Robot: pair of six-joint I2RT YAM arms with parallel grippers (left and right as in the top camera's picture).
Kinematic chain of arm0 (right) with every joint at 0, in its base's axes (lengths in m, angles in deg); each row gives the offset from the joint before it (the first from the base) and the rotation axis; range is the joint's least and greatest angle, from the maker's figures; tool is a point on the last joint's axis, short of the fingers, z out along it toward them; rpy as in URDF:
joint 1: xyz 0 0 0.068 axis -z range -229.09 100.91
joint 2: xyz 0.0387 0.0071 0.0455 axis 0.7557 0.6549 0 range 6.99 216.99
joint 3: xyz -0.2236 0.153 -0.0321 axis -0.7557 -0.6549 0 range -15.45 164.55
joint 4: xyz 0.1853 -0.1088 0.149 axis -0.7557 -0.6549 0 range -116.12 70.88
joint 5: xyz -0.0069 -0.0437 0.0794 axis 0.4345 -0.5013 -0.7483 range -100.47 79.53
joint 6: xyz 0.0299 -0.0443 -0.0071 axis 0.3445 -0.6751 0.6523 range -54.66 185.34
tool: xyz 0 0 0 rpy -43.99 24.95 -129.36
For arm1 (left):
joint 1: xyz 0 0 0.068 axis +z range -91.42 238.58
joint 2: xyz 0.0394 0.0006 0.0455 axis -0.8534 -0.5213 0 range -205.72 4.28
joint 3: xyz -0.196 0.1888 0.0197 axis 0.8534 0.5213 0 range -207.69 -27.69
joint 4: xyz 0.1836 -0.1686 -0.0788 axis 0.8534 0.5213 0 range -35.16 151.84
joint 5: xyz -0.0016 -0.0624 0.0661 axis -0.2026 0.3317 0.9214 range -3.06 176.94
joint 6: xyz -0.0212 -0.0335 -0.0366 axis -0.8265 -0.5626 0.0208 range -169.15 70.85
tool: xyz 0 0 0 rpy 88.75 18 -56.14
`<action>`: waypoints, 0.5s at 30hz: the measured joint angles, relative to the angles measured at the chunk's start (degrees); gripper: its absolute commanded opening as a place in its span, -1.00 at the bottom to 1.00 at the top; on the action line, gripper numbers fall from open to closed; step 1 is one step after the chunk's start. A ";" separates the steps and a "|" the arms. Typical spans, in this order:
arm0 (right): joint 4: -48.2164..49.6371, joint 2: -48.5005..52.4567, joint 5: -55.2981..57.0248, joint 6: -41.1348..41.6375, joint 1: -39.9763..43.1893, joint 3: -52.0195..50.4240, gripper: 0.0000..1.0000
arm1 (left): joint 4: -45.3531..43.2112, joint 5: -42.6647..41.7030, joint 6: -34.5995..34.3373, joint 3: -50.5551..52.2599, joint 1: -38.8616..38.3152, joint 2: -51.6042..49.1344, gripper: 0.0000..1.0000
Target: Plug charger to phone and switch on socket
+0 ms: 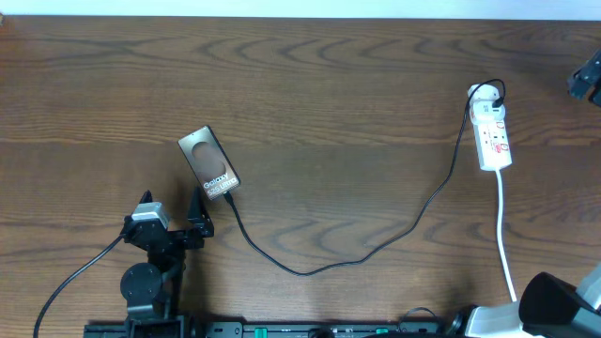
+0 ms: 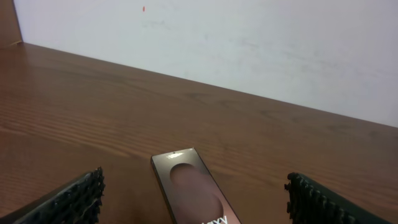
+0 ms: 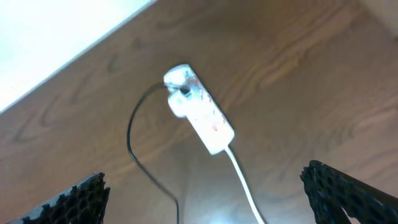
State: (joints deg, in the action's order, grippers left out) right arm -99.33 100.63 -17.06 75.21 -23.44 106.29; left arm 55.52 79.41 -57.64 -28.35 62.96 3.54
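– Dark wood-grain surface [image 1: 338, 84], noted. What lies at the left of the overhead frame?

– The phone [image 1: 208, 161], left of centre, flat, askew, screen up. Just below it is the left end effector [image 2: 193, 185], jaws spread wide and grasping nothing. In its wrist view the phone shows between the two fingers [image 2: 81, 196] with a clear gap either side. No contact seen.

– And the charger?

– The charger [image 1: 310, 270] leaves the phone's lower end, sags toward bottom centre, then climbs rightward to the top end of the socket [image 1: 494, 137] at upper right. Its tip meets the phone's edge. Whether it is fully seated is too small to tell.

– The right side?

– The right end effector [image 3: 202, 180] hangs above the socket, fully released, empty, touching nothing. The socket's white cord [image 1: 505, 235] trails down toward lower right.

– Step in hand?

– In my judgement the plugging is done or nearly so, and the switching is not yet done. The switch position cannot be read from these views. The next move calls for the right end effector to descend onto the socket's red-marked face and press the switch with one fingertip. It should press squarely, neither dragging the strip nor tugging the charger loose at the phone.
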 measured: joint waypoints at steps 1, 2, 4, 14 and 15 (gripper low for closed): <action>1.88 -0.63 0.04 0.00 -0.31 -1.36 0.99 | 0.00 0.00 0.00 0.00 0.00 0.00 0.83; 4.28 -1.62 0.11 0.02 -0.72 -3.30 0.98 | 0.00 0.00 0.00 0.00 0.00 0.00 0.84; 9.73 -4.48 0.22 0.07 -1.99 -8.52 0.98 | 0.00 0.02 0.02 0.00 0.00 0.00 0.83; 46.25 -27.63 0.20 0.22 -9.44 -49.05 0.99 | 0.20 0.20 0.02 -0.13 0.00 0.00 0.84; 50.23 -29.68 0.17 0.20 -10.27 -53.42 0.98 | 0.20 0.22 0.02 -0.13 0.00 0.00 0.83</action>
State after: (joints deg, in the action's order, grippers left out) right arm -49.10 70.95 -16.89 75.40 -33.71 52.87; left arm 55.72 79.63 -57.62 -28.48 62.96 3.54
